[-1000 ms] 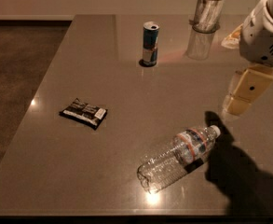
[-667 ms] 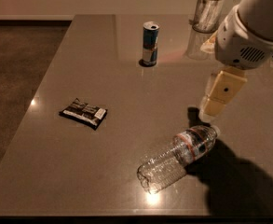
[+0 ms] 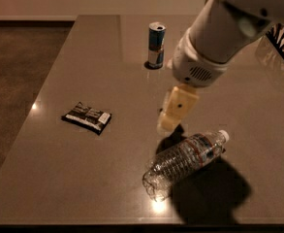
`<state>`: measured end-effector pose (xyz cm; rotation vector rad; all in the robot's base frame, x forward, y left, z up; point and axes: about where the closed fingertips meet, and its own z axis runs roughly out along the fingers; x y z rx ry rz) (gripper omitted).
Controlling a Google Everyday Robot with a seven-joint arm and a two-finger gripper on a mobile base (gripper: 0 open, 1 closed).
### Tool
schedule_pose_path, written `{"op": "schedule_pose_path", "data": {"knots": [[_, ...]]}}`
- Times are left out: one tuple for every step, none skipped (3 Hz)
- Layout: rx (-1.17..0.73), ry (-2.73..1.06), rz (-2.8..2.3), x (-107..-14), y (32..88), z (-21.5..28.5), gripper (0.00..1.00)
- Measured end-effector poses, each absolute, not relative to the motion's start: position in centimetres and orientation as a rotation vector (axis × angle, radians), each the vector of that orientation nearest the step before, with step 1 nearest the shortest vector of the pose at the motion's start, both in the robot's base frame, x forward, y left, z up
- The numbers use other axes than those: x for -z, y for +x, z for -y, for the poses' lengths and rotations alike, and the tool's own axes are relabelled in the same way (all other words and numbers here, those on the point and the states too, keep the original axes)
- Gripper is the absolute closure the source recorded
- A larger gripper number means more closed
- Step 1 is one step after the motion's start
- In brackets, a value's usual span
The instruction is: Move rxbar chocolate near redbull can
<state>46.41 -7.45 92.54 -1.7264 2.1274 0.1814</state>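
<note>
Leftward the gripper [image 3: 169,123] has swung, beside the water bottle [image 3: 185,159], its opening impossible to tell; rxbar chocolate [image 3: 86,117] lies ungrasped, well apart from redbull can [image 3: 156,45].

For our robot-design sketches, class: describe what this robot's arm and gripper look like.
The arm is a thick, rounded white tube with a slotted vent grille near the wrist. The gripper, over the table beside the water bottle, is a blocky cream-yellow piece. No cables show.
</note>
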Motion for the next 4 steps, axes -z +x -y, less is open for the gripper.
{"op": "schedule_pose_path", "data": {"knots": [[-0.223, -1.725, -2.096, -90.4, 46.6, 2.2, 0.00], [-0.242, -1.727, -2.090, -88.5, 47.6, -1.8, 0.00], [-0.254, -1.729, -2.097, -86.9, 48.5, -5.1, 0.00], [-0.245, -1.717, -2.117, -85.3, 49.2, -7.6, 0.00]]}}
